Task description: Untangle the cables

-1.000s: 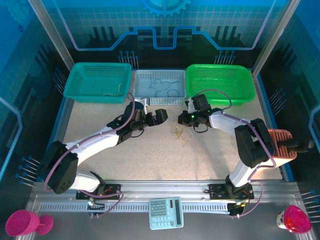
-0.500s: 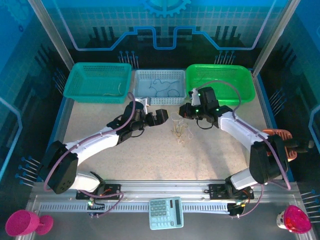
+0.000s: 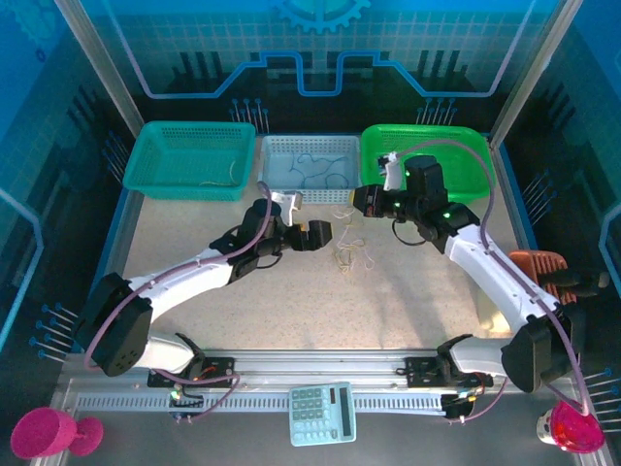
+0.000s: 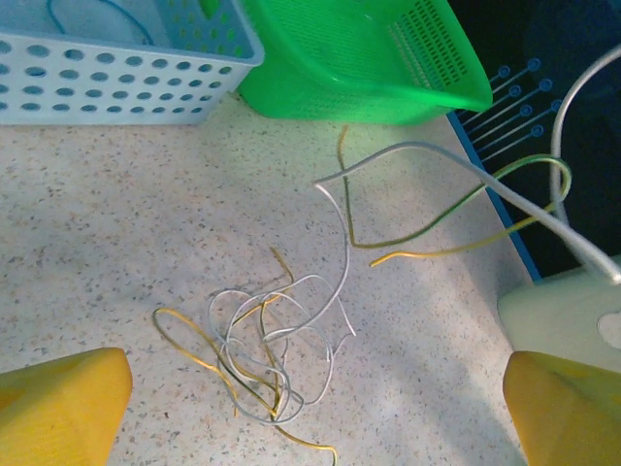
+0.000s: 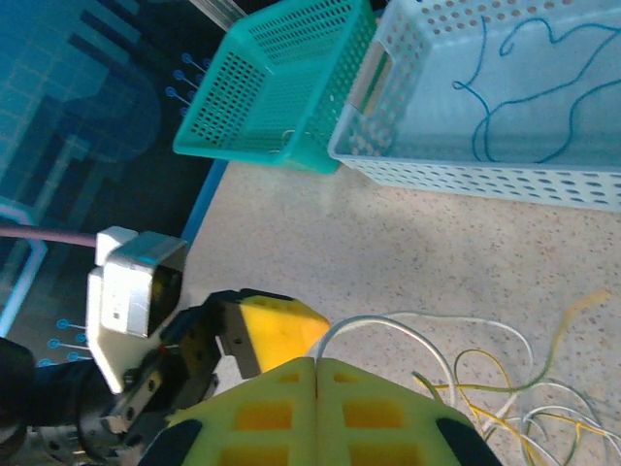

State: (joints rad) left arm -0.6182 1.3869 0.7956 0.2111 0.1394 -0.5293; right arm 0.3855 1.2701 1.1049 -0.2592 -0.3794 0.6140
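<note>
The cables (image 4: 267, 359) lie in a loose clump on the speckled bench (image 4: 97, 243), in front of the pale blue basket (image 4: 97, 78). The right fingers (image 5: 315, 388) are clamped together on one pale cable (image 4: 427, 148), which rises from the clump. The left fingers (image 3: 316, 235) stand wide apart, just beside the clump.

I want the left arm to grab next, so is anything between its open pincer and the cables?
Nothing visible does: bare table lies between the left pincer and the cables. The right pincer holds one grey wire raised off to the side.
</note>
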